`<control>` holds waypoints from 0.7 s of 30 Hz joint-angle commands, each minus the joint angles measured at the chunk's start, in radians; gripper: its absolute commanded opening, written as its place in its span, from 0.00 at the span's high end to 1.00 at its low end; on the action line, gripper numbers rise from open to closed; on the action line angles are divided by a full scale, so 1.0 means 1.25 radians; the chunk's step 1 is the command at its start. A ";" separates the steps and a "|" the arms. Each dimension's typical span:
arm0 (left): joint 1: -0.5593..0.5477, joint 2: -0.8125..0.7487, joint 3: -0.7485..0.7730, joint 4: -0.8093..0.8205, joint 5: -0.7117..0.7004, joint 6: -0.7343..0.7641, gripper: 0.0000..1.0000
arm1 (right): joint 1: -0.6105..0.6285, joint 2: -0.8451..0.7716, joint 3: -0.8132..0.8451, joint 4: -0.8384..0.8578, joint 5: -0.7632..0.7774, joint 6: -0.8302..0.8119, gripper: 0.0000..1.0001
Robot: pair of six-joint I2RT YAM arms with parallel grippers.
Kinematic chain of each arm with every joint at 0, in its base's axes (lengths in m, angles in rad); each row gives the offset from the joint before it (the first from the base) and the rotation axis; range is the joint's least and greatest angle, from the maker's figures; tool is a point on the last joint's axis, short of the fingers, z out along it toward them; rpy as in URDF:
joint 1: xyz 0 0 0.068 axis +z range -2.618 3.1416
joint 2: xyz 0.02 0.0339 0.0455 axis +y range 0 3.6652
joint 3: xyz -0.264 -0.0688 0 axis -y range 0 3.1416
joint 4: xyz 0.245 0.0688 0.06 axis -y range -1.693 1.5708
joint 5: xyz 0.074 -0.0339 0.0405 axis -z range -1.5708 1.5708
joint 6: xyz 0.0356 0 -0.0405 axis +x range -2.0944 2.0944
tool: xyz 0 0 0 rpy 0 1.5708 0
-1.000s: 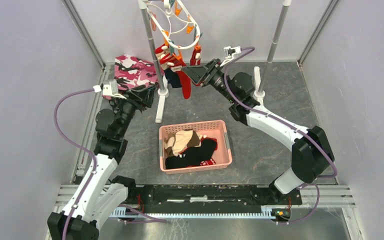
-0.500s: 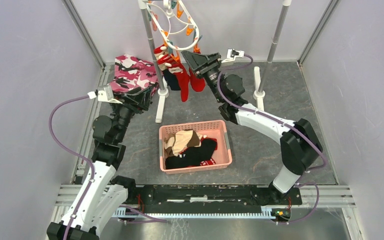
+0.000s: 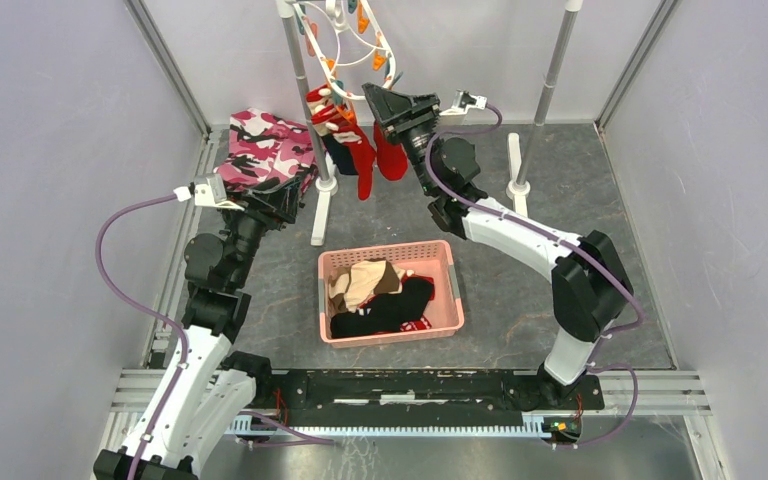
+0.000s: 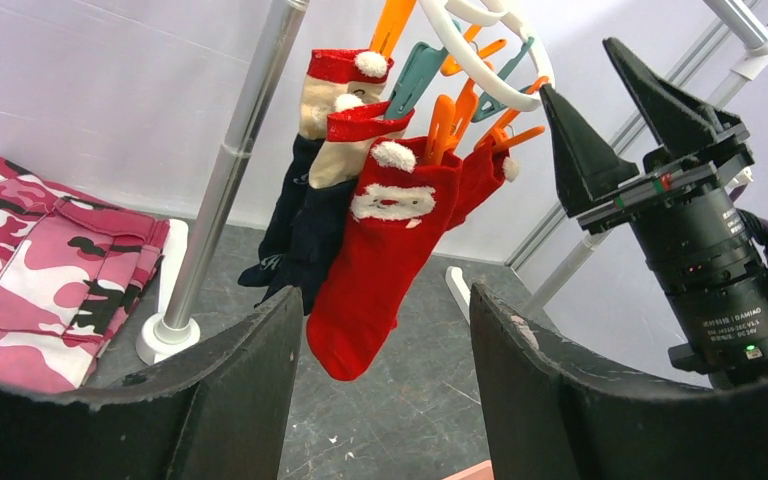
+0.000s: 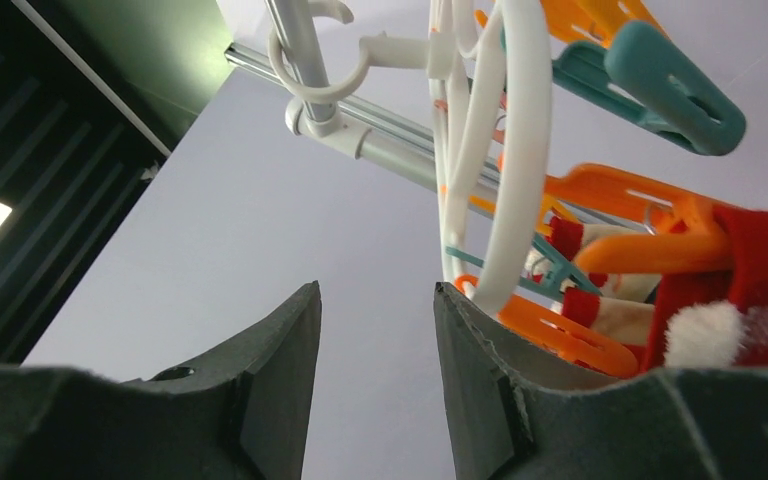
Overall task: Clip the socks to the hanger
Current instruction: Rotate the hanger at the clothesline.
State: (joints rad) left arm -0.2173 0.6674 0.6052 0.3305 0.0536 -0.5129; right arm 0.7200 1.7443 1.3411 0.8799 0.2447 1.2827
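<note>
The white hanger [image 3: 357, 40] hangs from the rack's top bar with orange and teal clips. Red Santa socks [image 3: 364, 160] and a navy sock [image 3: 340, 152] hang clipped to it; in the left wrist view the red sock [image 4: 380, 250] and the navy sock [image 4: 300, 230] dangle ahead. More socks [image 3: 385, 300], beige, black and red, lie in the basket. My right gripper [image 3: 394, 98] is open and empty, pointing up right beside the hanger ring [image 5: 515, 150], its gripper [image 5: 375, 290] against bare wall. My left gripper [image 3: 282, 198] is open and empty, low and left of the socks [image 4: 385, 300].
A pink basket [image 3: 325, 290] stands mid-table. Folded pink camouflage cloth [image 3: 265, 145] lies at the back left. The grey rack poles [image 3: 305, 90] [image 3: 550, 80] stand on white feet [image 3: 320, 215] at the back. Walls close both sides.
My right gripper has risen and turned, tilting up beside the hanger ring. The hanger and socks have turned slightly. My left arm has shifted a little left.
</note>
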 commanded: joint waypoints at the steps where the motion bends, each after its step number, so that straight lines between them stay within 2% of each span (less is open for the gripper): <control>1: 0.003 -0.010 0.000 0.004 -0.012 0.035 0.32 | 0.003 0.021 0.064 -0.096 0.047 0.057 0.49; 16: 0.003 -0.014 0.001 0.001 -0.016 0.036 0.32 | 0.029 -0.045 -0.030 -0.091 0.035 0.046 0.49; 21: 0.003 -0.012 0.001 0.001 -0.013 0.034 0.32 | 0.032 -0.035 -0.024 -0.100 0.056 0.040 0.48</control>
State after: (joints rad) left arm -0.2173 0.6556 0.6044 0.3187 0.0528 -0.5106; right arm 0.7536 1.7378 1.2999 0.8318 0.2493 1.3079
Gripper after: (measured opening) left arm 0.679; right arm 0.517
